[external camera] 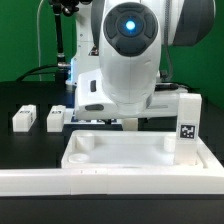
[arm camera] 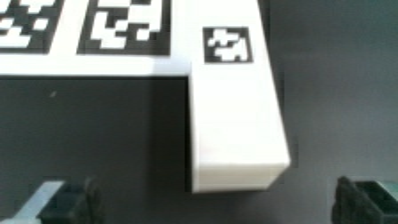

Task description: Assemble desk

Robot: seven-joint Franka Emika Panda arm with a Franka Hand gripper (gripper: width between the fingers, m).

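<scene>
Exterior view: the arm (external camera: 125, 60) stands close behind the desk top (external camera: 120, 152). Its bulky white wrist housing bows steeply downward, fills the middle of the picture and hides the gripper from this side.

In the wrist view the gripper (arm camera: 214, 200) points down at a slant at the black table (arm camera: 107, 130). Its two dark fingers (arm camera: 63, 200) are spread wide, with the end of a desk leg between them.

The desk leg (arm camera: 238, 110) lies flat on its side, with a tag on its upper face near one end. Its long axis runs from the marker board (arm camera: 89, 60) into the gap between the fingers. The tagged end sits against the board's corner, and the plain end reaches just between the fingertips. Each finger stands clear of the leg, with a strip of open table on either long side.

Back in the exterior view, the desk top lies flat with its rim up, nearest the camera, its long axis running across the picture. An upright leg (external camera: 186, 120) stands at its front corner on the exterior view's right, tag facing the camera. Two loose legs (external camera: 22, 118) lie side by side on the table at the exterior view's left, apart from each other; the nearer one sits close to the desk top's rear corner.
</scene>
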